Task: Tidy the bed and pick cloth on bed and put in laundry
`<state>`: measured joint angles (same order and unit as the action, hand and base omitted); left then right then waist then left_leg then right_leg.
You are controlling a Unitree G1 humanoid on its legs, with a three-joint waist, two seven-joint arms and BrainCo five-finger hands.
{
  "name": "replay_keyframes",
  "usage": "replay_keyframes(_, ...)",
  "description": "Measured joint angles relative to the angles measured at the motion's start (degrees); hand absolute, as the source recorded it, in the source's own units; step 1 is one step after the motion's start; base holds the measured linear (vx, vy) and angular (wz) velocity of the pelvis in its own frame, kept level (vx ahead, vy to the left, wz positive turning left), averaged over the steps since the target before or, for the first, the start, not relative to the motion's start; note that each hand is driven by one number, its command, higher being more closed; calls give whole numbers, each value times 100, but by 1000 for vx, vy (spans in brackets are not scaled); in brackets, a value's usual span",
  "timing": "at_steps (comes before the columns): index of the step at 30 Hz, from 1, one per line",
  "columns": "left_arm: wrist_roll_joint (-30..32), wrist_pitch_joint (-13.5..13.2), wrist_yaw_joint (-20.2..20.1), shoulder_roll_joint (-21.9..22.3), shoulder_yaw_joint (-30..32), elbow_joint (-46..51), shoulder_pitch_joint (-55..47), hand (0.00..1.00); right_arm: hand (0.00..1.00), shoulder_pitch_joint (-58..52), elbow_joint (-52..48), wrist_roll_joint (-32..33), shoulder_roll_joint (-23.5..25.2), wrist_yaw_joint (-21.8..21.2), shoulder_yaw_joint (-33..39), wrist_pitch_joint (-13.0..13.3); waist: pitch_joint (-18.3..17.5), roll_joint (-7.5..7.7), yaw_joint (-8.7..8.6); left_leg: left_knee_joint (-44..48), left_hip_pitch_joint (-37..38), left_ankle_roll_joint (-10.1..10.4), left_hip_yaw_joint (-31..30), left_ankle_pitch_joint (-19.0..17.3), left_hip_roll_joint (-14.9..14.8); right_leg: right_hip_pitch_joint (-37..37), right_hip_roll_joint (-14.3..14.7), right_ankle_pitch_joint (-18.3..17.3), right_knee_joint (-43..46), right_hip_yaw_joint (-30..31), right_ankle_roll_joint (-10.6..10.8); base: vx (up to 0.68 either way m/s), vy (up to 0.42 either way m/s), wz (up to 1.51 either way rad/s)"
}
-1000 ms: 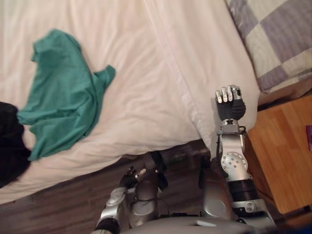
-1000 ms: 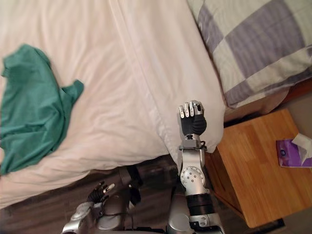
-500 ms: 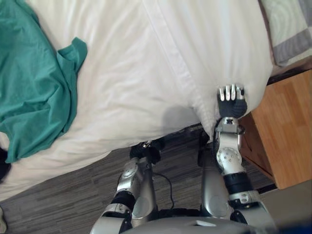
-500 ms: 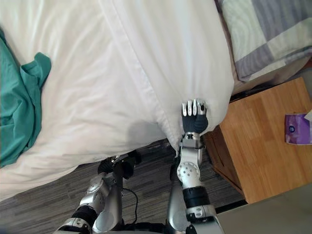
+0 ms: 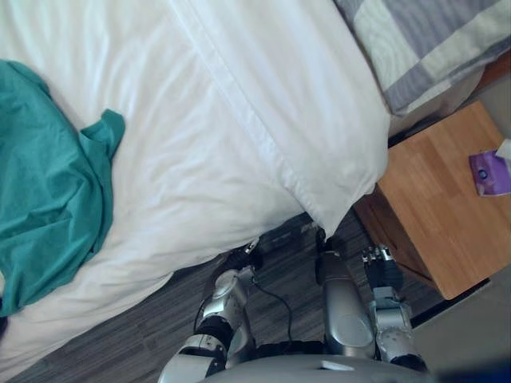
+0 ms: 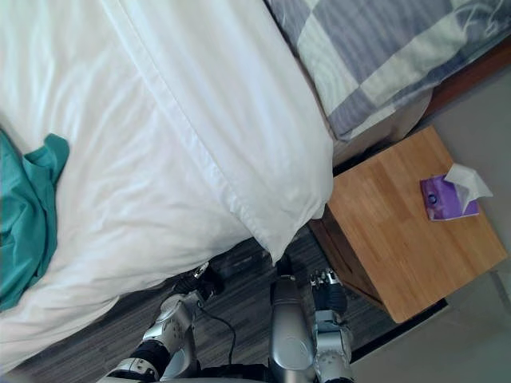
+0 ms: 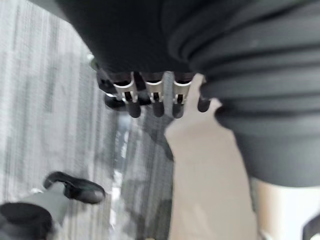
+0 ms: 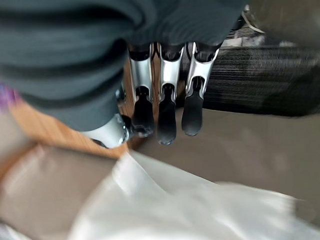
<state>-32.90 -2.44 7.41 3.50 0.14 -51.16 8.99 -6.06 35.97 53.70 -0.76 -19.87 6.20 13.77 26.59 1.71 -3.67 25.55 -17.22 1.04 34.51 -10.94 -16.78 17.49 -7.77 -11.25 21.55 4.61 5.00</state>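
A teal cloth (image 5: 48, 183) lies crumpled on the left of the white bed cover (image 5: 239, 120). The cover's near corner (image 5: 331, 209) hangs over the bed's edge, with nothing holding it. My right hand (image 5: 382, 268) is low over the floor between that corner and the nightstand. In the right wrist view its fingers (image 8: 165, 110) are straight and hold nothing, with white cover past them. My left hand (image 5: 242, 259) hangs by the bed's edge above the floor, fingers (image 7: 150, 95) relaxed and empty. Both hands are far from the teal cloth.
A grey and cream checked pillow (image 5: 431, 40) lies at the head of the bed. To its right a wooden nightstand (image 5: 435, 199) carries a purple tissue pack (image 5: 489, 171). Dark wood-grain floor (image 5: 120, 343) runs along the bed's near side.
My right hand has come off the cover's corner and dropped down beside the nightstand. The whole view has swung, bringing the pillow and tissue pack further in.
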Motion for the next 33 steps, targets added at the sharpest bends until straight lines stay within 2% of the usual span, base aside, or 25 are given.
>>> replay_keyframes(2, 39, 111, -1, -44, 0, -33, -152, 0, 0, -182, 28, -668, 24, 28, -57, 0, -312, 120, 20, -194, 113, -2, 15, 114, 107, -159, -81, 25, -183, -85, 14, 114, 22, 19)
replay_keyframes(3, 72, 194, -5, -64, -2, -96, -267, 0, 0, -307, 146, -1266, 25, 64, -128, 10, -578, 222, 31, -428, 247, 15, 16, 188, 237, -316, -157, 30, -333, -161, 23, 157, 3, 31)
replay_keyframes(5, 224, 297, -20, -93, 0, -202, -416, 0, 0, -436, 449, -2193, 39, 200, -249, 31, -942, 330, 70, -899, 536, 45, -54, 375, 493, -646, -260, 80, -625, -302, 69, 187, -28, 37)
replay_keyframes(6, 329, 366, -83, -124, 0, -209, -518, 0, 0, -492, 682, -2830, 58, 321, -334, 49, -1136, 368, 126, -1215, 745, 76, -85, 494, 623, -849, -330, 140, -781, -426, 100, 154, -40, 31)
replay_keyframes(9, 564, 459, -141, -220, 14, -351, -676, 0, 0, -527, 1145, -3810, 20, 605, -517, 172, -1459, 370, 142, -1892, 1117, 128, -380, 824, 898, -1211, -393, 162, -908, -737, 119, 123, -63, 48)
replay_keyframes(13, 933, 455, -271, -270, 48, -451, -770, 0, 0, -457, 1374, -4113, -22, 903, -648, 280, -1566, 308, 147, -2571, 1524, 172, -866, 1189, 1056, -1600, -333, 145, -757, -1184, 93, 48, -51, 66)
replay_keyframes(14, 1021, 440, -312, -279, 44, -450, -793, 0, 0, -420, 1423, -4111, -44, 912, -714, 284, -1571, 302, 147, -2648, 1590, 175, -1048, 1222, 1072, -1596, -321, 70, -482, -1186, -13, 15, -29, 71)
replay_keyframes(17, 1177, 420, -334, -371, 21, -449, -846, 0, 0, -332, 1584, -4109, -63, 900, -748, 241, -1586, 280, 134, -2789, 1679, 168, -1394, 1365, 1144, -1605, -346, -116, 48, -1180, -110, 3, -61, 67)
replay_keyframes(19, 1257, 376, -338, -401, 20, -448, -890, 0, 0, -250, 1765, -4133, -93, 874, -808, 106, -1677, 301, 163, -2988, 1725, 181, -1485, 1531, 1223, -1698, -355, -244, -123, -1181, -158, 1, -63, 38)
replay_keyframes(22, 1414, 281, -367, -467, 56, -447, -936, 0, 0, -137, 1839, -4395, -137, 717, -946, 9, -1706, 320, 193, -3109, 1759, 192, -1533, 1663, 1335, -1972, -412, -451, -648, -1183, -59, -31, -69, 5)
replay_keyframes(24, 1450, 219, -411, -438, 58, -448, -967, 0, 0, -85, 1838, -4399, -194, 650, -946, -8, -1698, 189, 158, -3110, 1776, 191, -1601, 1702, 1357, -2064, -423, -515, -766, -1204, -51, -66, -41, 6)
replay_keyframes(25, 1557, 185, -489, -424, 103, -446, -1009, 0, 0, -64, 1840, -4399, -269, 650, -927, -35, -1701, 77, 139, -3111, 1791, 189, -1636, 1715, 1363, -2109, -440, -542, -758, -1303, -41, -52, -8, 24)
replay_keyframes(27, 1748, 120, -606, -334, 277, -408, -1066, 0, 0, -66, 1873, -4404, -351, 651, -905, -104, -1757, 10, 174, -3109, 1821, 183, -1686, 1717, 1365, -2223, -464, -600, -768, -1483, -56, -32, -12, 29)
replay_keyframes(29, 1867, 56, -704, -334, 351, -399, -1118, 0, 0, -62, 1898, -4401, -368, 652, -902, -128, -1771, 6, 199, -3075, 1792, 173, -1697, 1690, 1370, -2227, -478, -641, -773, -1510, -31, -7, -9, 14)
replay_keyframes(33, 1898, -27, -849, -436, 447, -353, -1133, 0, 0, -48, 1950, -4382, -249, 671, -798, -170, -1821, 85, 166, -2118, 1325, 132, -1790, 1127, 1368, -2346, -592, -585, -996, -1626, 55, 71, 21, 12)
